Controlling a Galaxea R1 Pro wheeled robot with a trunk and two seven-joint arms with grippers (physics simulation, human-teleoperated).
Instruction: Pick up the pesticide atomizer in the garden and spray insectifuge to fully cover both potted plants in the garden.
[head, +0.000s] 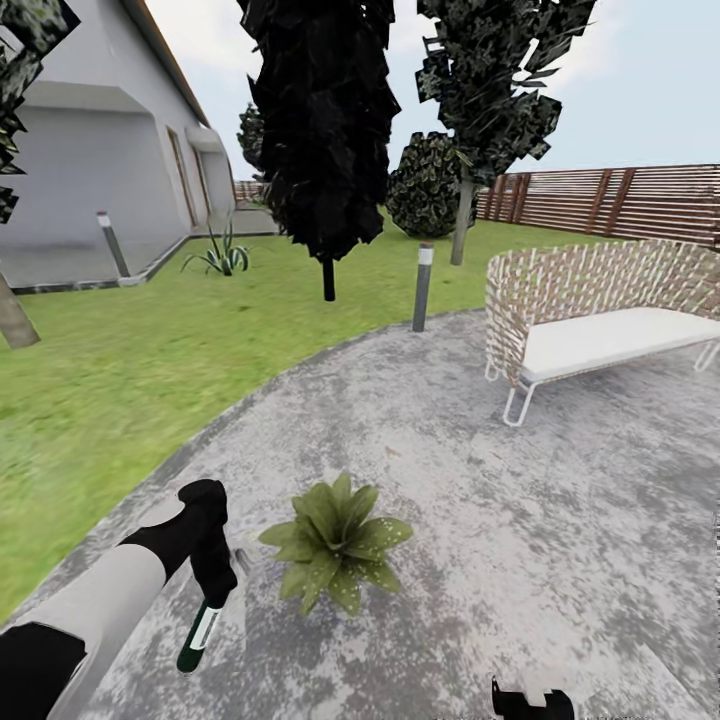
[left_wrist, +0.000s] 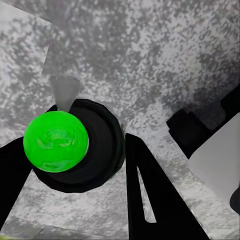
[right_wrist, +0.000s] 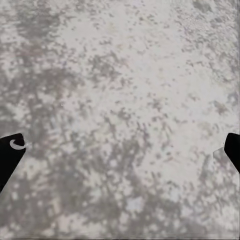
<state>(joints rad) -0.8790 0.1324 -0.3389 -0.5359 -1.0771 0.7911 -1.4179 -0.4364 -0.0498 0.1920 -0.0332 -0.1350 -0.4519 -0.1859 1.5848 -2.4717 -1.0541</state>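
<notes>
My left gripper (head: 214, 578) is shut on the pesticide atomizer (head: 199, 630), which hangs below it over the patio with its dark green body and pale stripe pointing down. In the left wrist view the atomizer (left_wrist: 56, 141) appears end-on as a bright green disc in a dark ring, between my two black fingers (left_wrist: 145, 195). One potted plant (head: 335, 542), a low rosette of speckled green leaves, sits on the paving just right of the bottle. The other potted plant is out of view. My right gripper (right_wrist: 120, 150) is open over bare paving, low at the frame's bottom edge (head: 530, 703).
The round grey patio (head: 520, 520) is bordered by lawn (head: 100, 380) on the left. A wicker bench (head: 600, 320) with a white cushion stands at the right. A bollard lamp (head: 423, 285), dark trees (head: 325, 150), a slatted fence (head: 620, 200) and a house (head: 90, 170) lie beyond.
</notes>
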